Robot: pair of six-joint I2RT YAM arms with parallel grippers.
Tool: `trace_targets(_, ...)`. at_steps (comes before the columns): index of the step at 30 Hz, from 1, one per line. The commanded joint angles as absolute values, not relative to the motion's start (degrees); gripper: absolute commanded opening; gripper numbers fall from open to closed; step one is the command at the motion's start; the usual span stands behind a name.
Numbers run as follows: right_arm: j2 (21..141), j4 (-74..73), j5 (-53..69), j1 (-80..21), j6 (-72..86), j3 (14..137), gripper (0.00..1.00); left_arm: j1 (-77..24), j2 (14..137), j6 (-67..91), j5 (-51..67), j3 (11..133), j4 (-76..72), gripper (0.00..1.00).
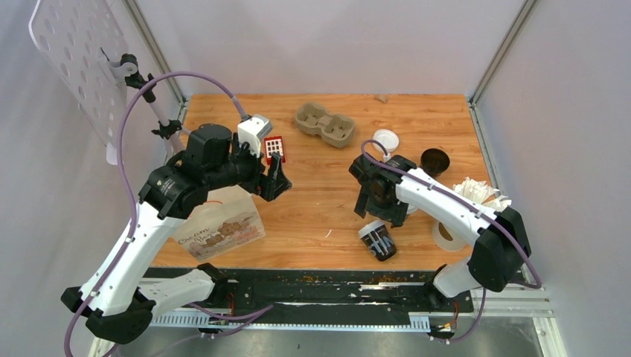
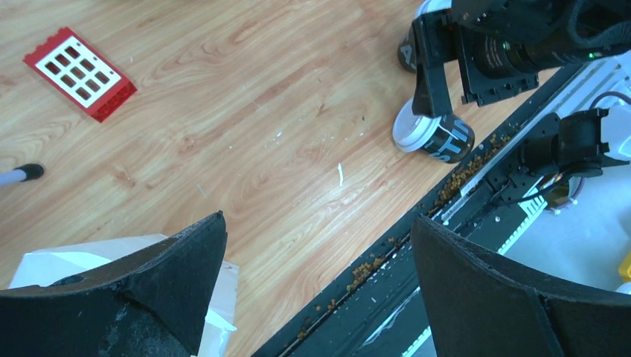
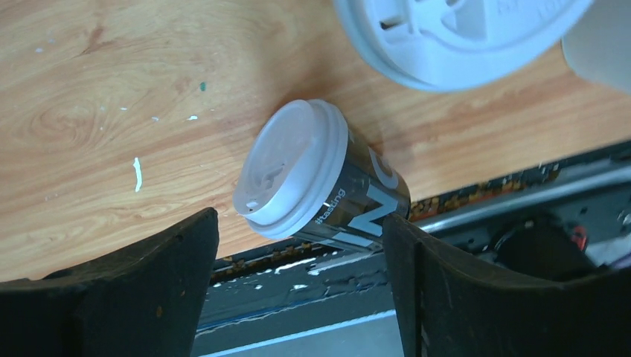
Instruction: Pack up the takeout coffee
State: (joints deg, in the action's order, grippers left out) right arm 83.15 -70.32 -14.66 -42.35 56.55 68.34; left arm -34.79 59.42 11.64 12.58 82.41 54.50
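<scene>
- Right gripper [image 3: 299, 217]: jaws spread wide and clamped on nothing. They stand either side of the cup [image 3: 357, 208], and the right finger is close to its base. I cannot tell whether it touches.
- The cup lies on its side at the table's near edge, lid [image 3: 292, 169] on and base toward the rail.
- Handling, judged: a light paper wall that crushes easily, a round body that may roll, and a slick lid that could pop off. Grip gently across the dark side wall, just below the lid.
- Left gripper [image 2: 318, 219]: fully open and empty, above a corner of the bag [image 1: 219, 223].
- The tray [image 1: 324, 124] sits at the far side, well apart from the cup.
</scene>
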Motion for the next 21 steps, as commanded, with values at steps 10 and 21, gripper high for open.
trace_targets(10, 91.09, -78.00, -13.98, -42.38, 76.62, 73.05, 0.61, -34.89, 56.83, 10.05, 14.23, 79.52, 53.30, 1.00)
trace_targets(21, 92.79, -77.16, -14.14, -41.68, 77.44, 72.03, 0.56, -34.88, 56.77, 9.62, 13.87, 79.18, 53.79, 1.00)
